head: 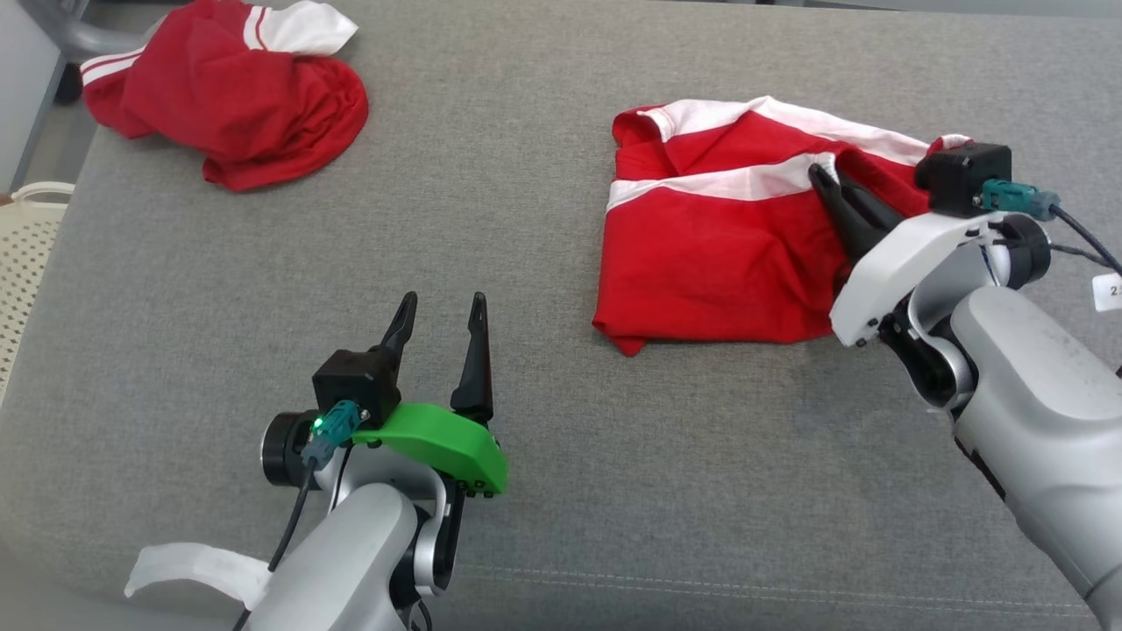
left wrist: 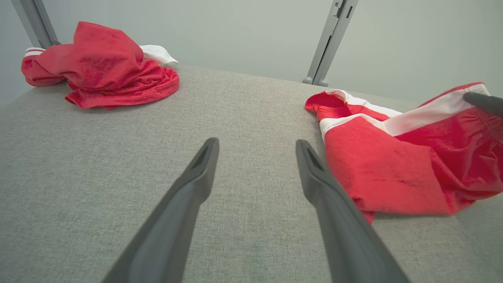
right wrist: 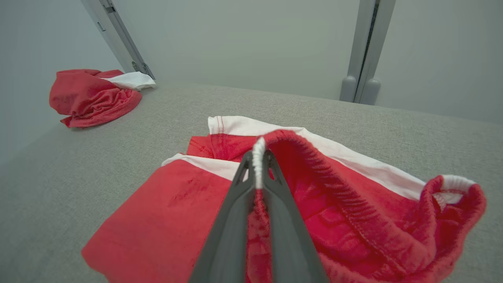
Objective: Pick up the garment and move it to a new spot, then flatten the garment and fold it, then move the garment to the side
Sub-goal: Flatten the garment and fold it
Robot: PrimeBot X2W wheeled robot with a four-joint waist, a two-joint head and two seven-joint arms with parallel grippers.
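A red garment [head: 719, 254] with white stripes lies rumpled on the grey table at the right; it also appears in the left wrist view [left wrist: 397, 165] and the right wrist view [right wrist: 165, 220]. My right gripper [head: 824, 175] [right wrist: 257, 157] is shut on its elastic waistband, with the cloth pinched between the two dark fingers. My left gripper [head: 438, 311] [left wrist: 255, 145] stands open over bare table left of the garment, holding nothing.
A second red and white garment [head: 228, 96] [left wrist: 102, 67] [right wrist: 94, 96] lies heaped at the table's far left corner. A pale perforated basket [head: 26, 237] stands off the table's left edge. Grey frame posts [left wrist: 330, 39] rise behind the table.
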